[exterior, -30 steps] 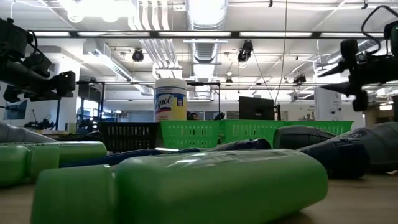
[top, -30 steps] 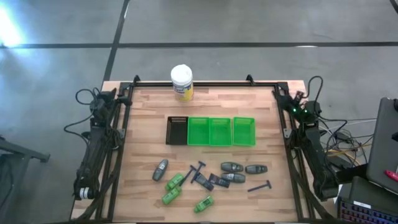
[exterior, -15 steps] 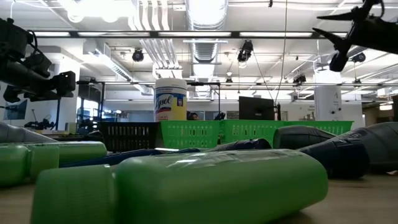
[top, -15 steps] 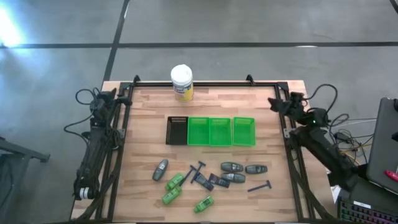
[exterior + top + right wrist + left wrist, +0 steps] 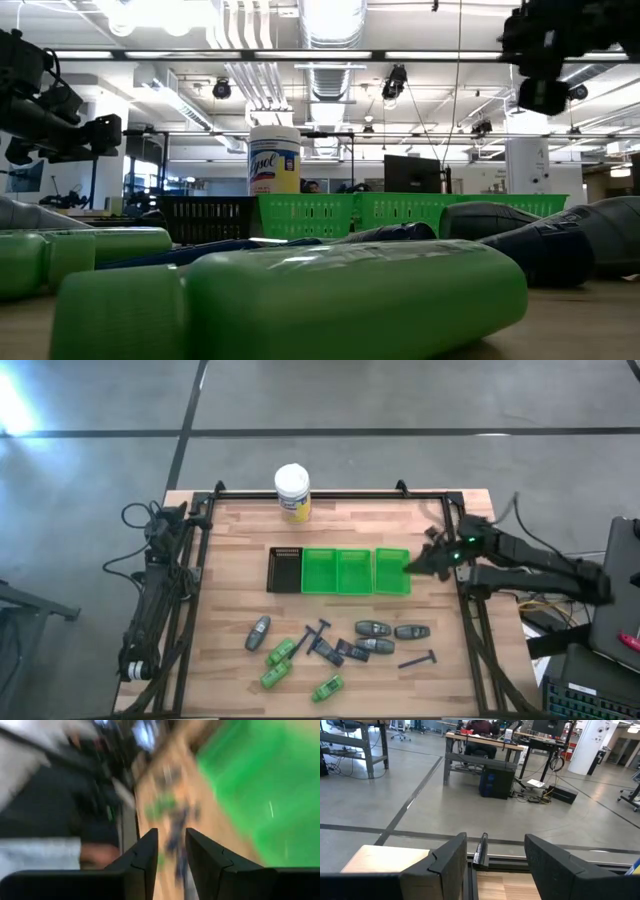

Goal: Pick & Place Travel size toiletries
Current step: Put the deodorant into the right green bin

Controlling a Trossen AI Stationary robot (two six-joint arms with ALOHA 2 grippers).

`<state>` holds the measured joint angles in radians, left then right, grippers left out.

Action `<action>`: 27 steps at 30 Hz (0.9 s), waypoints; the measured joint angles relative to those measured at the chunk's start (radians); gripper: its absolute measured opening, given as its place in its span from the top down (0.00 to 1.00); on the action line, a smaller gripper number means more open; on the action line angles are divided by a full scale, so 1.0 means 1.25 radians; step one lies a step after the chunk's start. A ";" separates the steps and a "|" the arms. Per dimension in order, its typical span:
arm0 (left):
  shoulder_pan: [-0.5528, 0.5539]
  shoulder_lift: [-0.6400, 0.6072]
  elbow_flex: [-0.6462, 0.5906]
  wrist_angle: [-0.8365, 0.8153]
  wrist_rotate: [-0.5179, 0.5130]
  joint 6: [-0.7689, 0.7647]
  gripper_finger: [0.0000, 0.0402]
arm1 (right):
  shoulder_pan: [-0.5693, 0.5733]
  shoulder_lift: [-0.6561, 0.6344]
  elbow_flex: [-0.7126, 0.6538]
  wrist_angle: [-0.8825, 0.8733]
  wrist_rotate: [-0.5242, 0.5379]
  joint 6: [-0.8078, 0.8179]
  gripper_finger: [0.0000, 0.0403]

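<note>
Along the lower middle of the high view, the travel size toiletries [image 5: 340, 648] are lying loose on the bench [image 5: 240, 550], unsorted and waiting to be picked: bright green bottles, grey tubes, dark blue razors; above them, mid-frame, a black bin [image 5: 284, 570] and green bins [image 5: 355, 571] are sitting in a row, seemingly as targets; the right gripper [image 5: 428, 560] is hovering at the right end of that row, fingers slightly spread, holding nothing; the left gripper [image 5: 490, 865] is resting at the left edge, fingers spread.
</note>
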<state>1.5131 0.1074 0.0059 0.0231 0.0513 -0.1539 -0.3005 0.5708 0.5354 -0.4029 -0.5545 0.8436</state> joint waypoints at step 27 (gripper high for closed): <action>0.000 0.000 0.000 0.000 0.000 0.000 0.49 | 0.468 0.454 0.144 -0.266 0.079 0.097 0.39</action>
<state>1.5131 0.1074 0.0059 0.0227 0.0513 -0.1539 0.2842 1.1386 0.7160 -0.7357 -0.4558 0.9653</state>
